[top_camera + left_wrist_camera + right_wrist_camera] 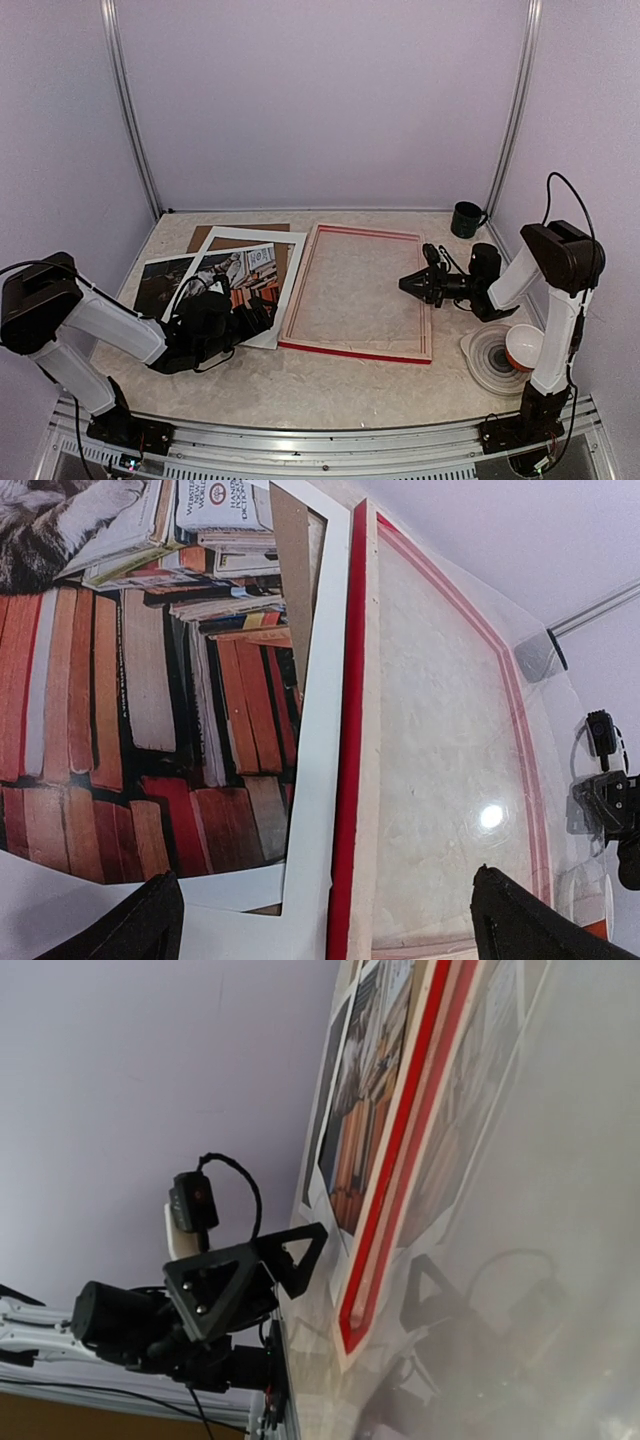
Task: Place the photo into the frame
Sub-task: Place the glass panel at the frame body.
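**A:** Where's the photo [130, 680]?

**B:** Flat on the table [330, 390], left of the frame [350, 730]. A white mat [318, 730] lies crooked on top of it, with the cat and books showing through the window. A brown board [205, 237] pokes out at the far side. The mat's edge sits right against the frame's red side.

**A:** And the frame?

**B:** Flat mid-table, pale wood up, glare on a clear pane inside.

**A:** How will the print handle?

**B:** My guess is thin paper: light, floppy, probably slick. It creases if I pinch hard, and lying flat it gives me no lip to get under. I'd take the left part that sticks out past the mat. The mat likely has to come off first.

**A:** Claws?

**B:** My left gripper [325, 910] hovers over the mat and frame edge, fingers [140, 930] spread wide, holding nothing. The right gripper [420, 283] is by the frame's right rail. I can't tell whether it's parted or closed, and I see nothing in it.

**A:** Anything else?

**B:** Dark mug [465, 219] far right, and a bowl [524, 345] on a plate [485, 360] near right.
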### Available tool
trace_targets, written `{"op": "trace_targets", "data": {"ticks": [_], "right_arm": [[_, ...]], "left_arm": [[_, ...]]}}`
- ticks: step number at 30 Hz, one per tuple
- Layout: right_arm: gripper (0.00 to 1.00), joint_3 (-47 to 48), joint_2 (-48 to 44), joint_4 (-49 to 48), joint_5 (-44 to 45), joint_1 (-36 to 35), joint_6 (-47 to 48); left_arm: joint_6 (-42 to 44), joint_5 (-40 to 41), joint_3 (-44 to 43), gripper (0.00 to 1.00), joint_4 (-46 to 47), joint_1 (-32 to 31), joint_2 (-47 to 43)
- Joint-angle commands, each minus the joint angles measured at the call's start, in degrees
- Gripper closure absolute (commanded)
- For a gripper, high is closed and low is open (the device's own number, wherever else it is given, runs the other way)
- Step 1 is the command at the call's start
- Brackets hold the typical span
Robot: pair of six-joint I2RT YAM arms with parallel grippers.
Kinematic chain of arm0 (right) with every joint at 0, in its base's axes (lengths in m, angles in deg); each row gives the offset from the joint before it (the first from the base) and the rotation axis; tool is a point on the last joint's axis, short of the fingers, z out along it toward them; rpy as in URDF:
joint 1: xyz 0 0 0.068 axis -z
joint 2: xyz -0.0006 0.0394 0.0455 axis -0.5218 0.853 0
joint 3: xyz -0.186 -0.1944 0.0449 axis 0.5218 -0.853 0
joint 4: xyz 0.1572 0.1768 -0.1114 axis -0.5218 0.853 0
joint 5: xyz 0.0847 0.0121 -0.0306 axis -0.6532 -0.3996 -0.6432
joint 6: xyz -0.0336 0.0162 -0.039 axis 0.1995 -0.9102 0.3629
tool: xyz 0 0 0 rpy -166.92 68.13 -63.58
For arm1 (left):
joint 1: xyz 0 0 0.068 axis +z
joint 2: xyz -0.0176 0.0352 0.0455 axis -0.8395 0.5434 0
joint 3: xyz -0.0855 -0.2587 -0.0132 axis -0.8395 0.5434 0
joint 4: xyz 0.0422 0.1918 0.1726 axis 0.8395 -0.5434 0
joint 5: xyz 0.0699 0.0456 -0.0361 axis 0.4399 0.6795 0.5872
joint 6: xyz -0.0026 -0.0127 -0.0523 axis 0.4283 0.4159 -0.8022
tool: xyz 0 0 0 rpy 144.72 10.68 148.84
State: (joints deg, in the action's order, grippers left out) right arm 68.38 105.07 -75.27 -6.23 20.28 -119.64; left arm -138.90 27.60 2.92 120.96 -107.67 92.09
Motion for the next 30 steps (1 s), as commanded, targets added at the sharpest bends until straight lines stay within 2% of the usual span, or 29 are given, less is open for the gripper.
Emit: {"op": "trace_targets", "data": {"ticks": [1, 7, 10, 14, 20, 23, 30], "right_arm": [[0.85, 1.1, -0.3, -1.2, 0.3, -1.1, -0.6], [0.69, 1.8, -1.8, 7.7, 1.4, -1.4, 6.0], [0.66, 2.0, -3.0, 12.0, 1.9, -1.4, 8.7], [0.6, 3.6, -5.3, 22.5, 3.8, -1.4, 15.0], [0.44, 7.1, -8.7, 39.0, 7.2, -1.5, 23.6], [0.41, 9.0, -9.6, 45.3, 9.1, -1.6, 27.1], [0.39, 8.9, -8.8, 44.9, 8.9, -2.5, 26.5]], "left_arm": [[0.5, -0.1, -0.9, 0.01, 0.4, -0.5, 1.1], [0.4, 0.0, -0.7, 0.01, 0.5, -0.6, 1.2], [0.2, 0.0, -0.5, 0.01, 0.6, -0.6, 1.2], [0.2, -0.1, -0.5, 0.01, 1.0, -0.6, 1.4], [0.0, -0.1, -0.6, 0.01, 1.4, -0.7, 1.7], [0.0, -0.1, -0.4, 0.01, 1.6, -0.8, 1.9], [-0.1, -0.2, -0.3, 0.01, 2.0, -0.9, 2.1]]}}
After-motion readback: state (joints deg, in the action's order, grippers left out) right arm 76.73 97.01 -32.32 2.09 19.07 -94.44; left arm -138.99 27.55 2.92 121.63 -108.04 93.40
